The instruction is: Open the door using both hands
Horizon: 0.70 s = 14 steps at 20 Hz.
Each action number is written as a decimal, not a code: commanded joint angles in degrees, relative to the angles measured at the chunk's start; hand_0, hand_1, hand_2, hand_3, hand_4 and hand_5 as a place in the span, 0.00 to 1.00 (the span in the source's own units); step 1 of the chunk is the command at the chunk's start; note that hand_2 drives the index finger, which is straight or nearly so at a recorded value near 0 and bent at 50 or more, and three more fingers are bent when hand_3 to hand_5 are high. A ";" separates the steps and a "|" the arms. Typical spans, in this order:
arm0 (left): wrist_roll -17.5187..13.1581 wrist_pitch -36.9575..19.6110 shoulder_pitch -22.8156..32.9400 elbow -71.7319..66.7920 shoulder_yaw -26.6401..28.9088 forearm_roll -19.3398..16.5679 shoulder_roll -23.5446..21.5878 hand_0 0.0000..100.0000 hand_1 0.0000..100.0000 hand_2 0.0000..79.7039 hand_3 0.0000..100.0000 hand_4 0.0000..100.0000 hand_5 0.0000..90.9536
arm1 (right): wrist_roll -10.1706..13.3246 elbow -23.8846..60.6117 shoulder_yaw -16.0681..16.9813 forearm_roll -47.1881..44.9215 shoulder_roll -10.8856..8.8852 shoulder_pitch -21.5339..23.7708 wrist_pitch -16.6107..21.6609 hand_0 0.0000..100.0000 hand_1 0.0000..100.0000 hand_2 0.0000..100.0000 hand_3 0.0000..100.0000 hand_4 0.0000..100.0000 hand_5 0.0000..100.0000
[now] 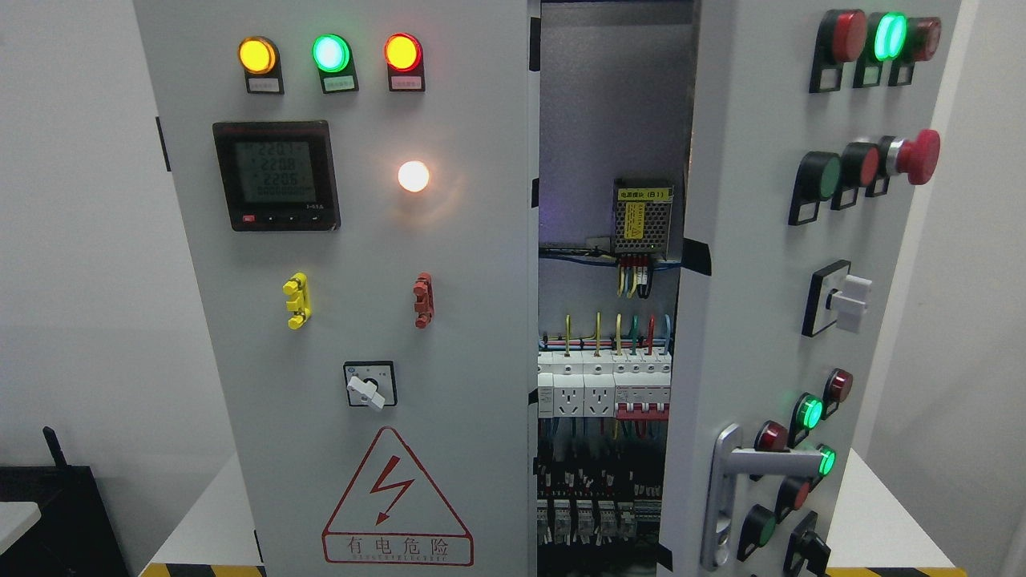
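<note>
A grey electrical cabinet fills the head view. Its right door (761, 264) stands swung outward, partly open, carrying red and green buttons, a white rotary switch (846, 303) and a silver lever handle (753, 473) near its lower edge. The left door (361, 320) is closed flat, with three lit lamps, a digital meter (276, 176), a white lamp and a high-voltage warning triangle (397, 501). Through the gap I see the inside (609, 320): a power supply, coloured wires and rows of breakers. Neither hand nor arm shows.
The cabinet stands on a white surface (882, 513) with yellow-black hazard tape along its front edge. A black box with an antenna (56, 513) sits at lower left. White walls lie on both sides.
</note>
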<state>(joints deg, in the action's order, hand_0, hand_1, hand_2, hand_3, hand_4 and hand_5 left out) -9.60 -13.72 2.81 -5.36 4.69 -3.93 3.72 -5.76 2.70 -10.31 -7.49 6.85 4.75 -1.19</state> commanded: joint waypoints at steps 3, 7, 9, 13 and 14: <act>-0.16 0.01 0.00 0.00 0.05 -0.03 -0.03 0.00 0.00 0.00 0.00 0.03 0.00 | 0.05 0.03 0.03 0.02 0.00 0.00 -0.05 0.11 0.00 0.00 0.00 0.00 0.00; -0.25 0.01 0.00 0.00 -0.04 -0.03 0.06 0.00 0.00 0.00 0.00 0.03 0.00 | 0.05 0.03 -0.06 0.02 0.00 0.00 -0.04 0.11 0.00 0.00 0.00 0.00 0.00; -0.16 0.01 0.00 0.00 -0.04 -0.03 -0.03 0.00 0.00 0.00 0.00 0.03 0.00 | 0.05 0.03 0.03 0.02 0.00 0.00 -0.05 0.11 0.00 0.00 0.00 0.00 0.00; -0.25 0.01 0.00 0.00 -0.03 -0.03 0.06 0.00 0.00 0.00 0.00 0.03 0.00 | 0.05 0.03 -0.06 0.02 0.00 0.00 -0.05 0.11 0.00 0.00 0.00 0.00 0.00; -0.25 0.10 0.00 -0.09 -0.04 0.06 0.06 0.00 0.00 0.00 0.00 0.03 0.00 | 0.05 0.03 0.03 0.02 0.00 0.00 -0.05 0.11 0.00 0.00 0.00 0.00 0.00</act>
<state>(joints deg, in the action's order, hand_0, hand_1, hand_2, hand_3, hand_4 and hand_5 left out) -9.80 -13.72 2.81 -5.38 4.69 -3.93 3.74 -5.76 2.72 -10.30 -7.47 6.86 4.75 -1.18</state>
